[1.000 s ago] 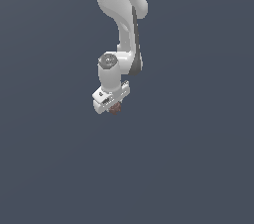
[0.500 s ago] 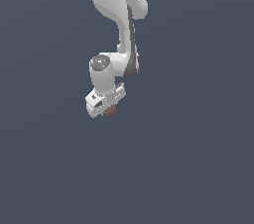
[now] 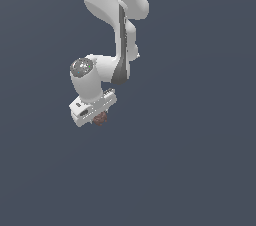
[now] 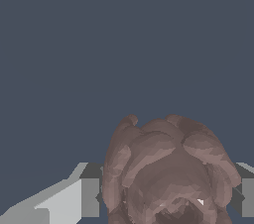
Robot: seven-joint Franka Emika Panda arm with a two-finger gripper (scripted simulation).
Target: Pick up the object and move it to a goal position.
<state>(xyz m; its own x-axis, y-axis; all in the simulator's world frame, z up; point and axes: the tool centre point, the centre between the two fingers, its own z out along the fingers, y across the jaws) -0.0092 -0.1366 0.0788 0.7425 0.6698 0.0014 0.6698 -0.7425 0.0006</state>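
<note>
I count one object (image 4: 166,171), a bumpy, lobed reddish-brown lump with a matte mottled skin, sitting squarely between the fingers (image 4: 89,197) of my one smooth white gripper (image 3: 98,119), which is clamped on it. The fingers show on either side of the lump, and its lower edge is cut off in the wrist view.
</note>
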